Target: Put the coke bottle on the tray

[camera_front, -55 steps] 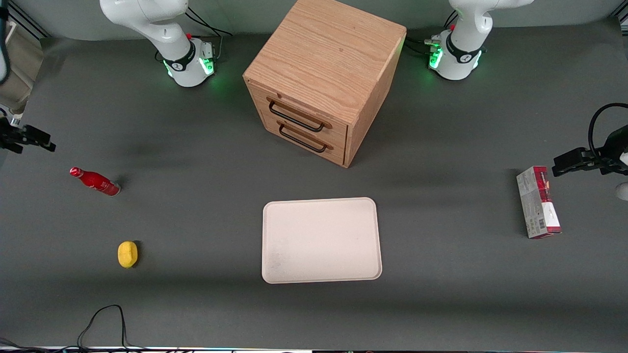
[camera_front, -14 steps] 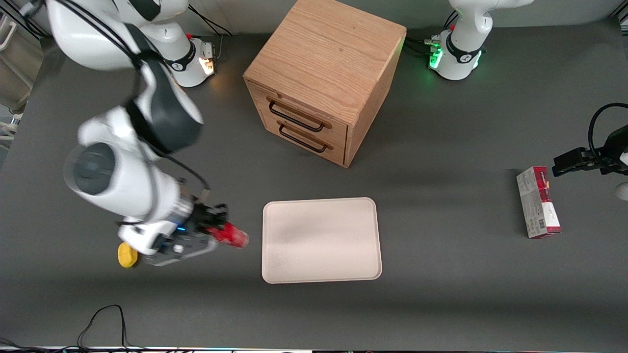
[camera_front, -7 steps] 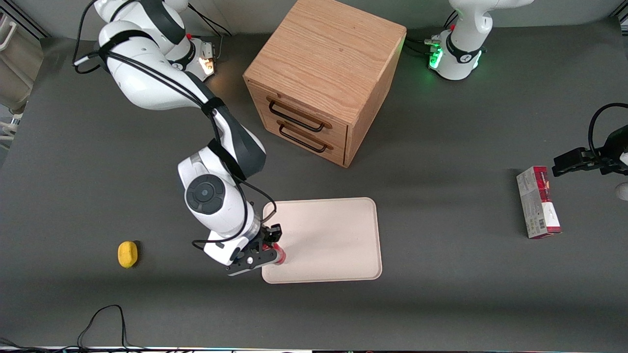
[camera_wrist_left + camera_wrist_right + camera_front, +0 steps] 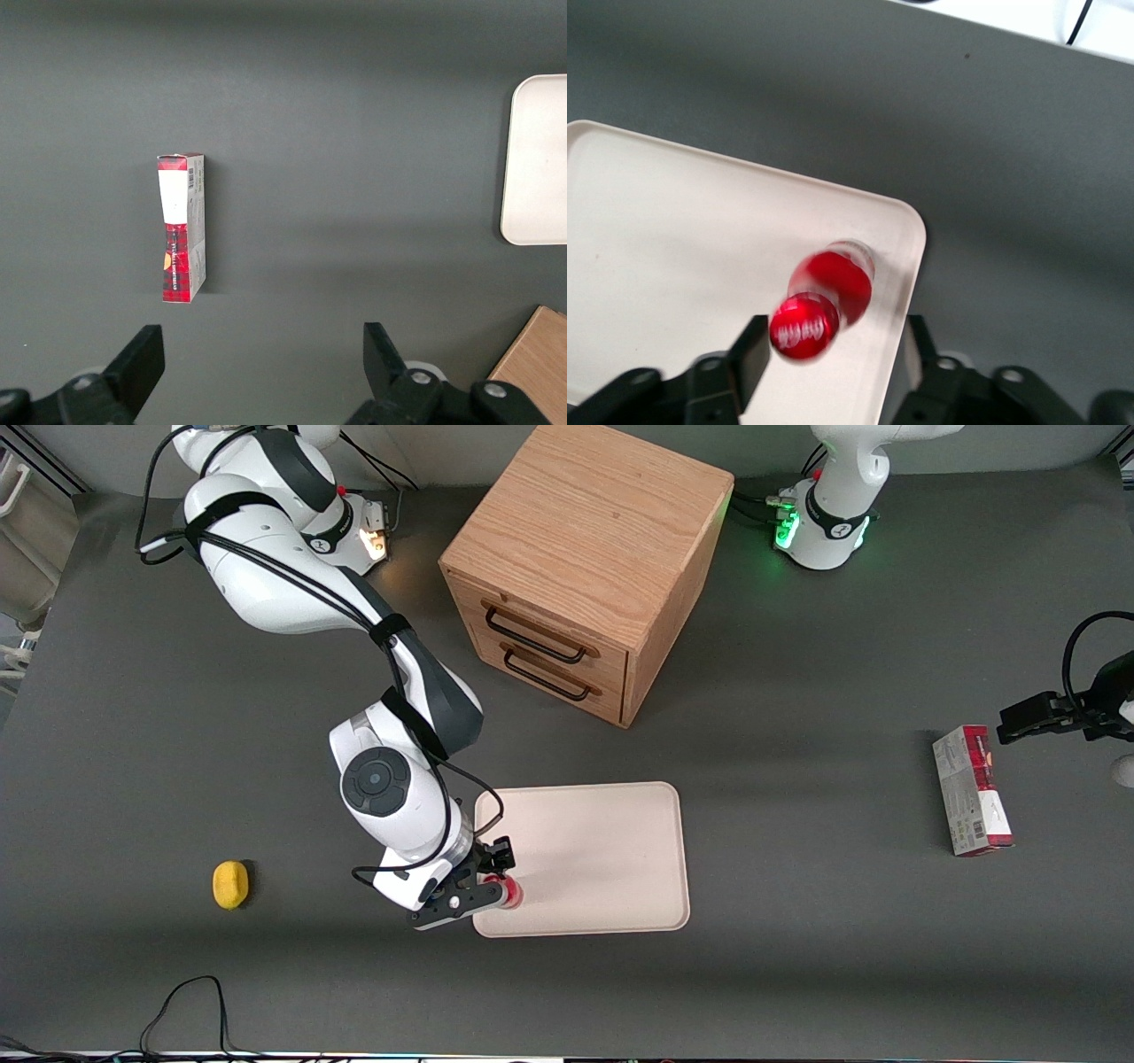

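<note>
Toppling is the main risk judged here. The coke bottle (image 4: 829, 299) is seen upright, cap up, on the tray (image 4: 611, 850), close to the rim corner nearest the working arm and the front camera. The gripper (image 4: 493, 879) is spread, its fingers (image 4: 751, 350) apart from the bottle. A finger brushing it on withdrawal could tip it over the rim onto the tabletop (image 4: 797, 957).

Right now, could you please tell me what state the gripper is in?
Gripper: open over the tray, its fingers apart on either side of the coke bottle.
</note>
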